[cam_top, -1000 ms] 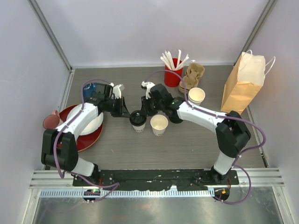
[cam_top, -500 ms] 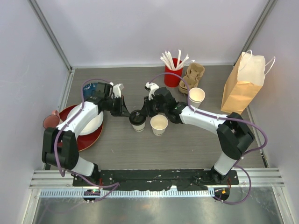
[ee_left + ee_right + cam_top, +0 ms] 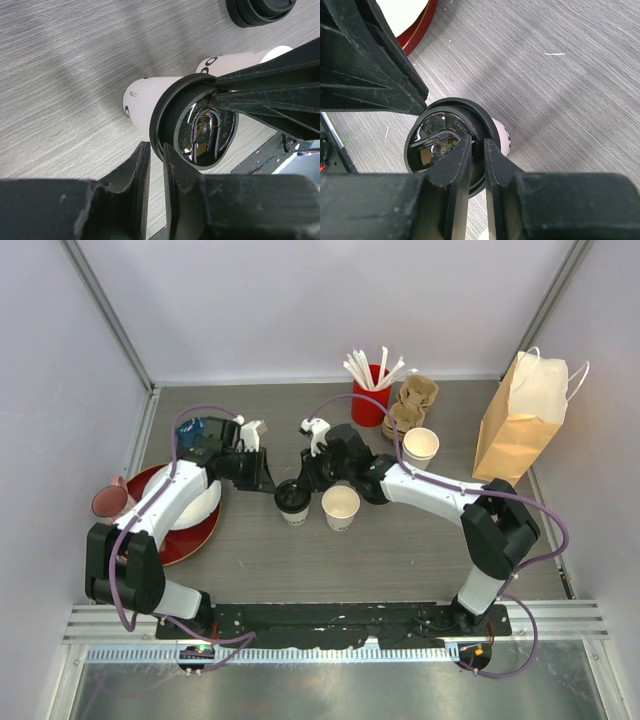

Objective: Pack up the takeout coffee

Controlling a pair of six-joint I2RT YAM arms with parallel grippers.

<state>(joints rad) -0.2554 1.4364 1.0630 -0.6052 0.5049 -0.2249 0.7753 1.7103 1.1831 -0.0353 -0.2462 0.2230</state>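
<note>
One takeout coffee cup (image 3: 293, 502), white with a black sip lid (image 3: 292, 494), stands mid-table; it also shows in the left wrist view (image 3: 145, 97) and the right wrist view (image 3: 502, 140). My right gripper (image 3: 304, 480) (image 3: 477, 142) is shut on the lid's rim (image 3: 470, 112), one finger on top and one outside. My left gripper (image 3: 272, 483) (image 3: 155, 147) is nearly shut, its tips at the lid's opposite edge (image 3: 165, 112). No second lidded cup is in view.
A lidless white cup (image 3: 341, 506) stands right of the lidded one, another (image 3: 420, 445) farther right. A red cup of stirrers (image 3: 371, 400), brown carriers (image 3: 415, 400) and a paper bag (image 3: 518, 425) are at the back right. Red plate (image 3: 200, 535) left. Loose black lids (image 3: 260, 10).
Both grippers stay at the lid. The right wrist shifted slightly right and then back left. The left gripper hardly moved. The cup has barely moved.
</note>
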